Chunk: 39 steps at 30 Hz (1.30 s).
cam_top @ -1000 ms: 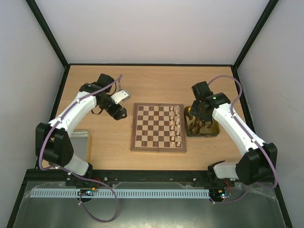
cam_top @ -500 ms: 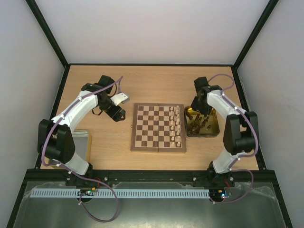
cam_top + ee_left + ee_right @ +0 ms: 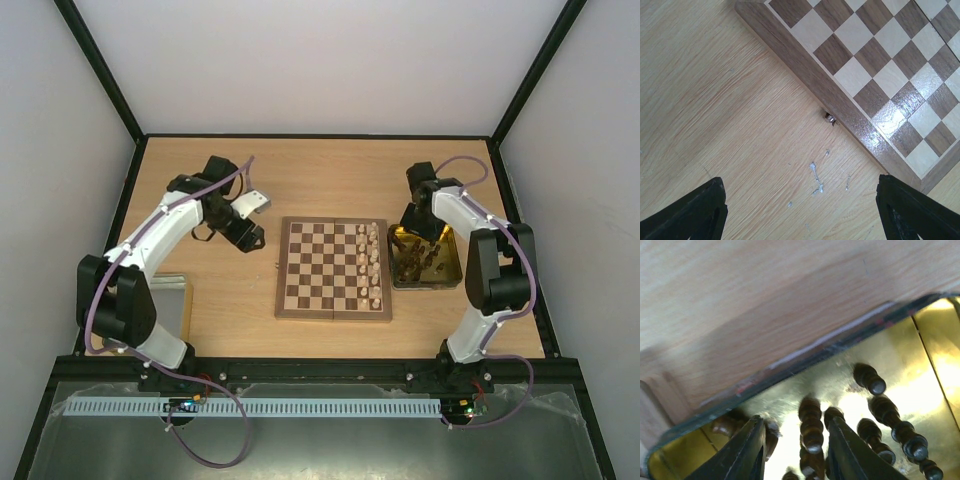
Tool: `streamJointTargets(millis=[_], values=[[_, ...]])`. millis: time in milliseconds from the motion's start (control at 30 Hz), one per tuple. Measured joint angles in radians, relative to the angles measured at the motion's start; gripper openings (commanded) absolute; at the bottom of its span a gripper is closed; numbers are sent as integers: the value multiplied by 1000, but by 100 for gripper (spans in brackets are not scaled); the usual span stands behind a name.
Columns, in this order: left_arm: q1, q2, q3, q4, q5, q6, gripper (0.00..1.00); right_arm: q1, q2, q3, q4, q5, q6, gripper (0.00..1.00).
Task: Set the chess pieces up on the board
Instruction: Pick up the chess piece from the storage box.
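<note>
The board point(image 3: 333, 268) lies mid-table with cream chess pieces point(image 3: 372, 262) in two rows on its right side. Dark chess pieces point(image 3: 418, 262) lie in a shiny yellow tray point(image 3: 450, 270) right of it. My right gripper point(image 3: 414, 226) is low over the tray's far left corner, open, with a dark piece point(image 3: 811, 425) lying between its fingers point(image 3: 846, 452) without visible contact. Several more dark pieces point(image 3: 890, 420) lie beside it. My left gripper point(image 3: 252, 240) hangs open and empty over bare table by the board's left border point(image 3: 840, 105).
A small metal latch point(image 3: 830, 119) sticks out of the board's left edge. A second shiny tray point(image 3: 172, 303) sits at the near left by the left arm's base. Black frame posts and white walls enclose the table.
The right arm has swung its forearm back toward the far edge and dropped the gripper down into the tray's far left corner. The left arm has barely moved.
</note>
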Motion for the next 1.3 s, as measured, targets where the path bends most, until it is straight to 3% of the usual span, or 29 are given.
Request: streamJointTargets(millis=[200,467,733,900,1200,1300], values=[[2,-22,-26,10,5,-8,82,-2,-6,-58,7,-3,-1,33],[13,-24,-33,11,11,-15,82,-4,-6,-76,19,-5,-8,23],[17,-36,-44,14,19,-18,82,-4,-6,-77,29,-5,-11,23],[17,-37,-44,14,19,-19,81,-4,-5,-77,37,-3,-11,14],[17,-37,-44,14,19,-20,82,-4,4,-89,47,-3,-11,13],[17,-37,-44,14,19,-20,82,-5,7,-96,56,-3,-11,7]])
